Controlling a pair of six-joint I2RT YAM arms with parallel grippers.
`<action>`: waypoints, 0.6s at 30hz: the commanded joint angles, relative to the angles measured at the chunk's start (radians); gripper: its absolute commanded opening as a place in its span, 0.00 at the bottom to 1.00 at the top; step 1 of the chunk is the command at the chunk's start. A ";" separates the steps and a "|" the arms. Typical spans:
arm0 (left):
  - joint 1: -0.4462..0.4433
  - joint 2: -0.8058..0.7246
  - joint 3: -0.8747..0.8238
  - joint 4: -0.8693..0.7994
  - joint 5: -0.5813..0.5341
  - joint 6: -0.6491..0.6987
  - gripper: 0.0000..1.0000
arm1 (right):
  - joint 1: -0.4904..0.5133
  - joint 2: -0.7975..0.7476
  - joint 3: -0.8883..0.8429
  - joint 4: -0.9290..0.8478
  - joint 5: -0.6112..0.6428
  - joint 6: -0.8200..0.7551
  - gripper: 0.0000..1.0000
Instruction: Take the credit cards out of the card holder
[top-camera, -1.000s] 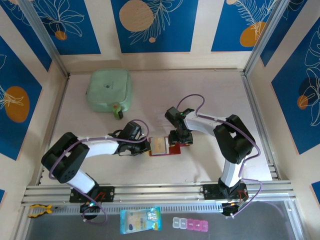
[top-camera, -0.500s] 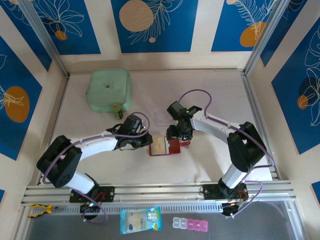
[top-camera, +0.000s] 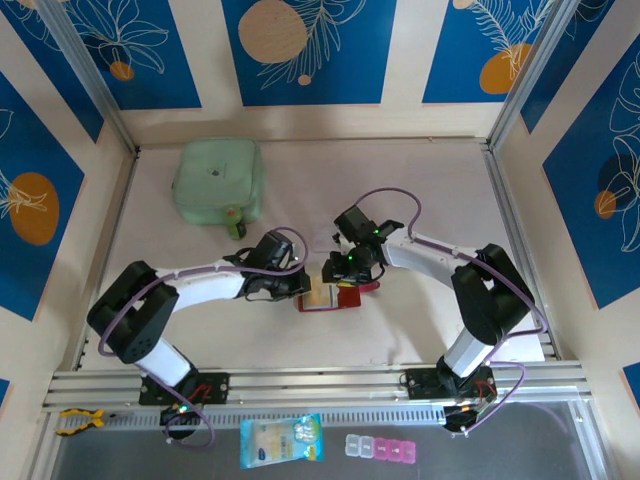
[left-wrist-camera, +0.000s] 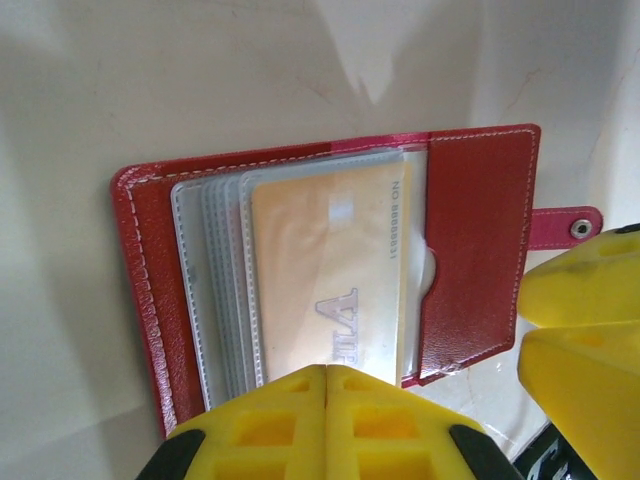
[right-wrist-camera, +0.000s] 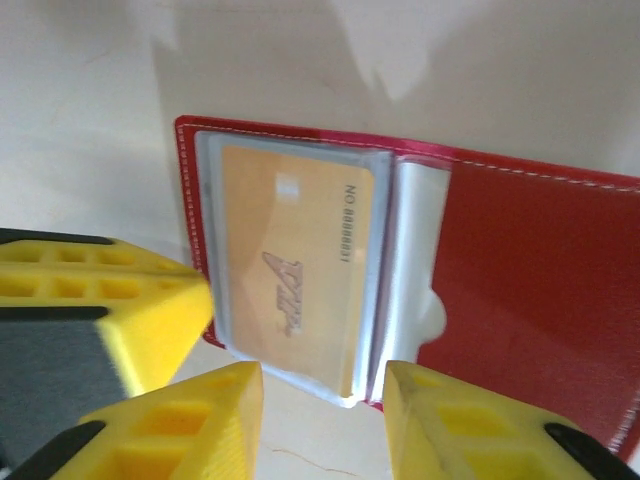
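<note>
left hand (left-wrist-camera: 325, 400): fingers together, just above open card holder (left-wrist-camera: 470, 250) | right hand (right-wrist-camera: 322, 388): fingers apart, straddling yellow credit card (right-wrist-camera: 290, 280) edge

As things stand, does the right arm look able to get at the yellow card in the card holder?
Probably yes: the card holder lies open and the right gripper, jaws open, straddles an edge of the yellow card, inside a clear pocket. The left gripper, shut, sits aside.
</note>
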 joint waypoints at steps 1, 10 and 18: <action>-0.011 0.022 0.025 -0.013 0.013 0.015 0.04 | -0.004 0.012 -0.015 0.062 -0.077 -0.003 0.35; -0.011 0.044 0.023 -0.059 -0.011 0.024 0.01 | -0.004 0.050 -0.026 0.091 -0.097 -0.012 0.32; -0.013 0.044 0.016 -0.064 -0.015 0.022 0.01 | -0.003 0.076 -0.043 0.115 -0.112 -0.011 0.29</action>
